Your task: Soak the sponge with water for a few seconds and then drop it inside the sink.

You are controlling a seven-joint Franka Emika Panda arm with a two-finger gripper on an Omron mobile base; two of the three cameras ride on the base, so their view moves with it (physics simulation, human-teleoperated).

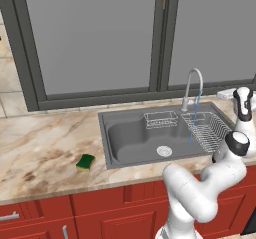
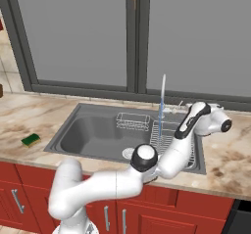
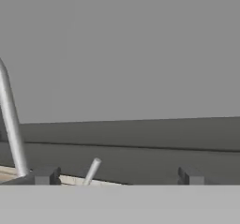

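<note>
The sponge (image 1: 85,161) (image 2: 30,140), green on top with a yellow edge, lies flat on the marble counter left of the sink (image 1: 130,138) (image 2: 88,130). The water (image 1: 193,123) (image 2: 161,113) runs in a thin blue stream from the silver gooseneck faucet (image 1: 192,85) into the right part of the sink. My gripper (image 3: 117,176) is open behind the sink's right end, far from the sponge. In the hand view the faucet's small lever (image 3: 92,169) stands between the fingertips, nearer the left one, with nothing gripped.
A wire dish rack (image 1: 210,130) fills the sink's right section, and a small wire basket (image 1: 160,119) hangs at the back of the basin. Grey window panes rise right behind the faucet. Red cabinets run below the counter.
</note>
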